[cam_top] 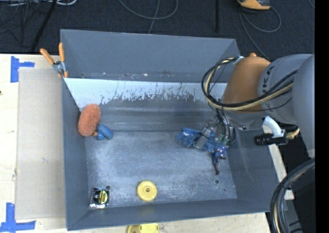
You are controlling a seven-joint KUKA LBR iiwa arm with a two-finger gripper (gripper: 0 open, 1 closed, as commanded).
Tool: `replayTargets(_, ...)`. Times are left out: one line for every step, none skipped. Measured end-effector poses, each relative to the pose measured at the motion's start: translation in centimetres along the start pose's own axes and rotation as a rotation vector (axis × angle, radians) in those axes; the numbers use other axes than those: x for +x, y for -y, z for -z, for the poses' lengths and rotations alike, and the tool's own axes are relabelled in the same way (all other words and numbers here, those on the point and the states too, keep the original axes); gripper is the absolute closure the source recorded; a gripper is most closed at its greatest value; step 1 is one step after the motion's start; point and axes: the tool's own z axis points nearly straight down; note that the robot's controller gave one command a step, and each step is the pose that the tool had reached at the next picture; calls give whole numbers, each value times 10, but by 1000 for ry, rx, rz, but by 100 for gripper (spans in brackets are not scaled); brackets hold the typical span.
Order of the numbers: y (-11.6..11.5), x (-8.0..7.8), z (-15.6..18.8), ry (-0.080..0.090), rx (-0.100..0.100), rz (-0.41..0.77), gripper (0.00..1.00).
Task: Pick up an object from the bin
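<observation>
The blue object (194, 138) is of irregular, crumpled outline, made up of several angular lobes; its exact kind cannot be determined. It is seen against the grey floor of the bin (154, 160), at 2 o'clock from the floor's centre and near the right wall, with its widest lobe toward 9 o'clock and its 3 o'clock end at the arm (218, 137). At 5 o'clock from the main mass is a smaller blue part (220, 153), and from it a thin dark part (216, 167) points toward 6 o'clock.
</observation>
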Motion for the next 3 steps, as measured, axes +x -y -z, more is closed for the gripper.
replayTargets(0, 1, 3, -2, 1, 1, 100)
replayTargets(2, 3, 22, -11, 4, 1, 100)
replayTargets(1, 2, 45, -6, 2, 2, 100)
